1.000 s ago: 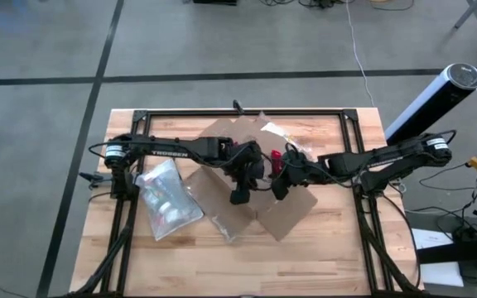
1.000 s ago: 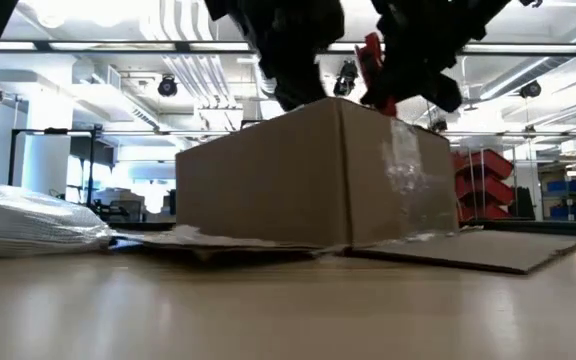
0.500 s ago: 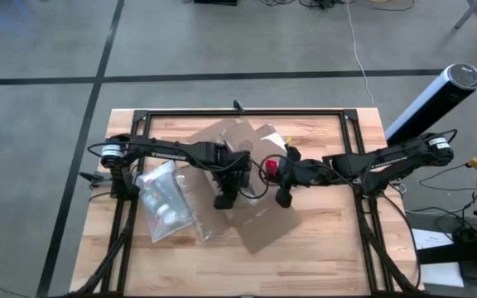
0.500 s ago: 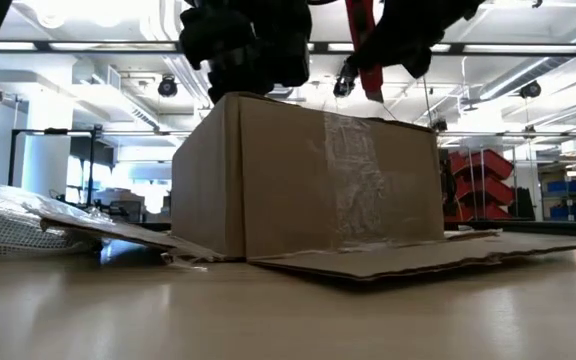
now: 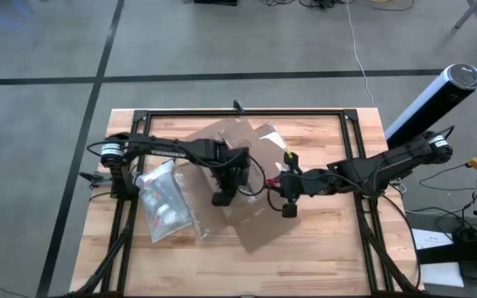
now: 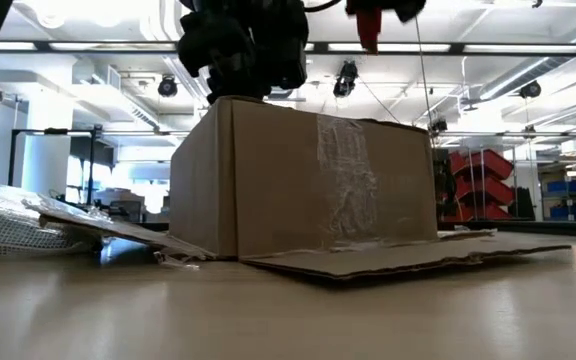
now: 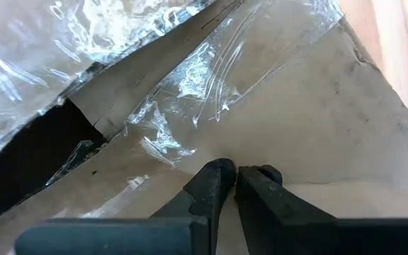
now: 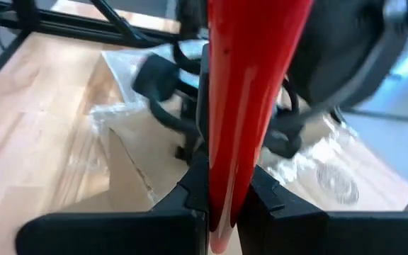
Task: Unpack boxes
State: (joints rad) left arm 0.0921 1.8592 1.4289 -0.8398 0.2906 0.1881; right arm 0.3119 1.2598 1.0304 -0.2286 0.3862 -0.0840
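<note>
Brown cardboard box (image 6: 303, 180), clear tape crinkled, flaps splayed flat.

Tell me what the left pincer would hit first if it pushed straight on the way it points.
Probably the cardboard box itself: the left pincer, fingers nearly together, points at the brown panel just past its tips, beside the crinkled clear tape. The gap between tips and cardboard is hard to judge.

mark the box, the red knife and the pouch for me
box (image 6: 268, 180): low view, on the bare cardboard side wall left of the tape strip.
knife (image 8: 250, 92): right wrist view, on the red body above the fingers.
pouch (image 5: 162, 203): high view, on the middle of the translucent bag.
</note>
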